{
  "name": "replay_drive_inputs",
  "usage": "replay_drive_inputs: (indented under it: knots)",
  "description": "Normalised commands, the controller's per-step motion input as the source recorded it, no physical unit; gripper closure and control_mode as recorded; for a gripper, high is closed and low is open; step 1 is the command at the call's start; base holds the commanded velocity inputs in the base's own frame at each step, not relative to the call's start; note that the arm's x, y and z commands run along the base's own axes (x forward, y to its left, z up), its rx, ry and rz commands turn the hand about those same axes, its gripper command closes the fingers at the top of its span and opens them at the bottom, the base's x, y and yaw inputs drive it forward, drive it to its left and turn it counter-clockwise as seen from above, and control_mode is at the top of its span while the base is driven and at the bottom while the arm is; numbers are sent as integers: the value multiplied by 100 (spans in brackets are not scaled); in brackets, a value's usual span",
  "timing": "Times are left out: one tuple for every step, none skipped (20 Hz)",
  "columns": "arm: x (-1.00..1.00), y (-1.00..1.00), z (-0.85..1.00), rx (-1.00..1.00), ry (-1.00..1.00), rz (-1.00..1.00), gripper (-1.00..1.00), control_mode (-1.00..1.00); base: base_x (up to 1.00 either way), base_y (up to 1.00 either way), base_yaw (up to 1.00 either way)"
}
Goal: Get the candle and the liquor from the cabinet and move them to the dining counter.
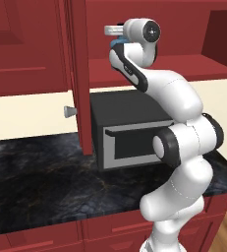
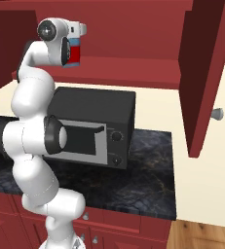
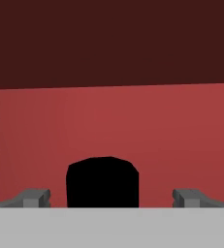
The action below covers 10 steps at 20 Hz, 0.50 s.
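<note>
Cream wall (image 1: 26, 115) behind black marbled counter (image 1: 41, 182) w/ black microwave (image 2: 97, 126), red drawers (image 1: 110, 229) below, wood floor (image 2: 201, 236).

Rendered frames, evenly and brightly lit, no visible light source. Soft highlights on the white arm (image 1: 181, 98); faint sheen on the black marbled surface (image 1: 41, 172). Cabinet (image 2: 133, 29) interior reads darker than the cream wall (image 1: 26, 115). Slight softness and pixelation throughout both base views. Hand view: upper band of the cabinet very dim, shelf (image 3: 133, 131) flat mid-red, the black cap (image 3: 103, 181) a featureless silhouette with no shading. No glare, no edge distortion apparent.
</note>
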Motion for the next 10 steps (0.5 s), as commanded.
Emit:
replay_drive_inputs:
  knots:
    - [0,0,0,0,0,0,-100,-100,0,0,0]
    - [0,0,0,0,0,0,-100,-100,0,0,0]
    - [0,0,0,0,0,0,-100,-100,0,0,0]
    - [0,0,0,0,0,0,-100,-100,0,0,0]
    - [0,0,0,0,0,0,-100,-100,0,0,0]
    - [0,0,0,0,0,0,-100,-100,0,0,0]
    - [0,0,0,0,0,0,-100,-100,0,0,0]
    - [0,0,0,0,0,0,-100,-100,0,0,0]
    - [0,0,0,0,0,0,-100,-100,0,0,0]
    - [0,0,0,0,0,0,100,-100,0,0,0]
